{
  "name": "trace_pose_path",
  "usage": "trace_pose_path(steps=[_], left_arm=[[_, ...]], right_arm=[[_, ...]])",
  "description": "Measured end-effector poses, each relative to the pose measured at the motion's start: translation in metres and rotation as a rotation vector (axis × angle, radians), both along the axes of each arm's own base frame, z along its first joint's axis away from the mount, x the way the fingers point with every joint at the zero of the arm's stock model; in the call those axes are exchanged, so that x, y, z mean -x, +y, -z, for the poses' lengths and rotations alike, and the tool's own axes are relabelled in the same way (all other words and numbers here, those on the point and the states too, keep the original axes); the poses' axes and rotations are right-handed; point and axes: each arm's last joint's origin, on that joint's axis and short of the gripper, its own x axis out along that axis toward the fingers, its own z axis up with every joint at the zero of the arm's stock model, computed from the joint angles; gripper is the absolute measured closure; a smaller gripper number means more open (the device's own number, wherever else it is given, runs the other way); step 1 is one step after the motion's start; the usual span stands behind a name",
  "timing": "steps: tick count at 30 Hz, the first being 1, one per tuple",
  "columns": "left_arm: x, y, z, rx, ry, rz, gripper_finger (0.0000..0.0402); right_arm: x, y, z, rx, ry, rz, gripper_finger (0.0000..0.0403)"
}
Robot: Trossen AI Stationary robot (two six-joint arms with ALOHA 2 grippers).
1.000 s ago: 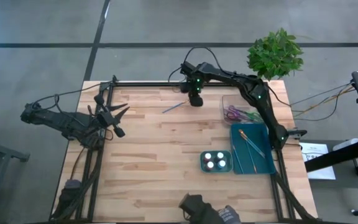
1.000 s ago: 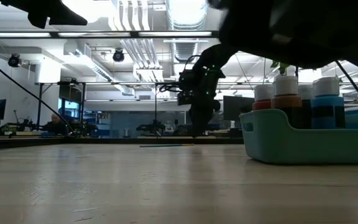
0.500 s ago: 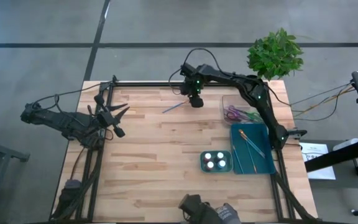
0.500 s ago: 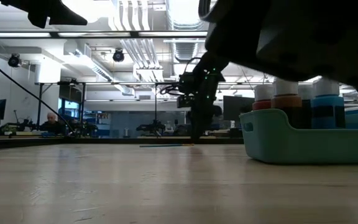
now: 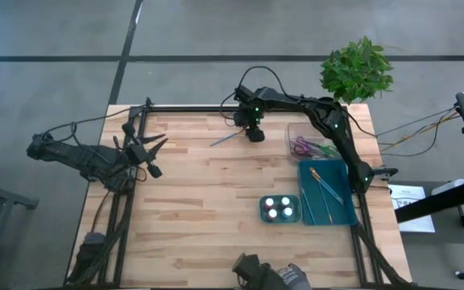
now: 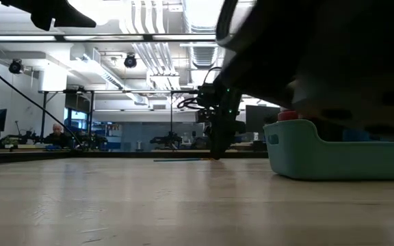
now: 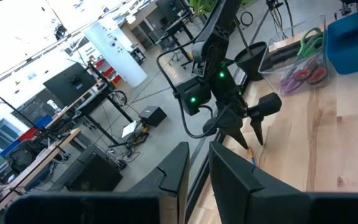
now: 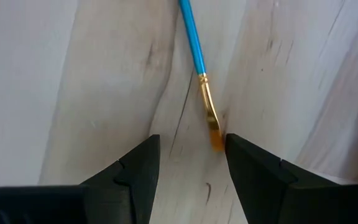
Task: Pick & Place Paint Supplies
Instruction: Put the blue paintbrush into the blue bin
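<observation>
Open right claw (image 8: 188,165) over blue paintbrush (image 8: 199,74) near table's (image 5: 192,201) far edge.

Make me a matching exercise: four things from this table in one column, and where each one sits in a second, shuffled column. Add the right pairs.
Things:
1. blue-handled paintbrush
2. scissors
3. paint bottles
4. other paintbrushes

Places:
A. in the clear bin near the table's far right edge
B. in the long teal tray on the right
C. lying on the bare wood, just ahead of the open right tool
D. standing in the small teal tub beside the tray

Pairs: 1-C, 2-A, 3-D, 4-B
</observation>
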Motion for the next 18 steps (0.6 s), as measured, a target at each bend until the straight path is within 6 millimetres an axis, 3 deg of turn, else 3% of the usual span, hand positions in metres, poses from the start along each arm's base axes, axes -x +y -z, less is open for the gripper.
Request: trace_pose_path(steps=[18], left_arm=[[0.0,0.0,0.0001,-0.001,0.001,0.0,0.0333]], right_arm=[[-0.0036,0.0067,0.0055,-0.037,-0.014,-0.027,0.0228]])
